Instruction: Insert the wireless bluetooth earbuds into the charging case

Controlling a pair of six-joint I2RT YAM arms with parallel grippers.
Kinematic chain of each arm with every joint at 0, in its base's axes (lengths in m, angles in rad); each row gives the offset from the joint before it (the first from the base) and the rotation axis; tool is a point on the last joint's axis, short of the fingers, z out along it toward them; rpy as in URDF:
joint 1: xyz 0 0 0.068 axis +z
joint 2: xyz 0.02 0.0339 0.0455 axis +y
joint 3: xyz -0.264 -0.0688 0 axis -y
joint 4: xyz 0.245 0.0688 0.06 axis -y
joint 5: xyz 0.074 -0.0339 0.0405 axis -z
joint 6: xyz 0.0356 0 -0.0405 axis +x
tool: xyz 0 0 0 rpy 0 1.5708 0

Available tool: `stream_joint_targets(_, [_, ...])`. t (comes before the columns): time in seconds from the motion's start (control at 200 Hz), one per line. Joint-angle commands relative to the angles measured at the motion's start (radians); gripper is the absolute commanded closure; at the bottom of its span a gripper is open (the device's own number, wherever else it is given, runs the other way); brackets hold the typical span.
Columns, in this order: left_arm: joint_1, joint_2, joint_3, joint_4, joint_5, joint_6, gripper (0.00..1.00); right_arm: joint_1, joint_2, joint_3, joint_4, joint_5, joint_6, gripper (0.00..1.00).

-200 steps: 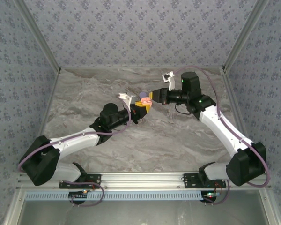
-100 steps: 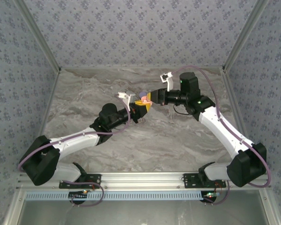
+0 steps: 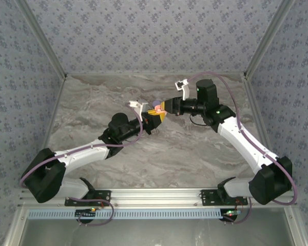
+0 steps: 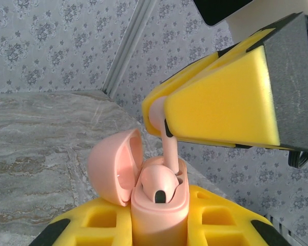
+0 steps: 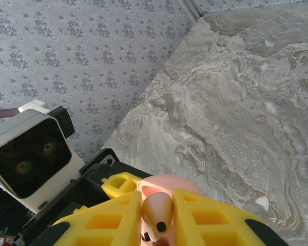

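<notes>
One bud (image 4: pixel 169 148) to seat: left claw (image 4: pixel 159 225) clamps the case (image 4: pixel 115 166), right claw (image 5: pixel 157 205) pinches it, so I'd lower its stem straight.

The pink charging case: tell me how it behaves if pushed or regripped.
Probably stiff and light: the charging case looks like a small hard shell. Its smooth, rounded sides may slip in the left claw. The open lid stands to one side, so a push there could swing it shut.
</notes>
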Motion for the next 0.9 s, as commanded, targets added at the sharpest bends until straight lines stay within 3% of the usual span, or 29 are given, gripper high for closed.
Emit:
stream_joint_targets(0.0, [-0.007,-0.004,0.015,0.067,0.017,-0.008,0.88,0.007,-0.026,0.025,-0.021,0.019,-0.026,0.76])
stream_joint_targets(0.505, [-0.007,-0.012,0.011,0.073,0.016,-0.006,0.88,0.025,-0.028,0.028,-0.083,0.022,-0.067,0.75])
stream_joint_targets(0.894, [-0.007,-0.021,0.013,0.056,0.016,0.009,0.88,0.029,-0.039,0.057,-0.13,0.051,-0.093,0.67])
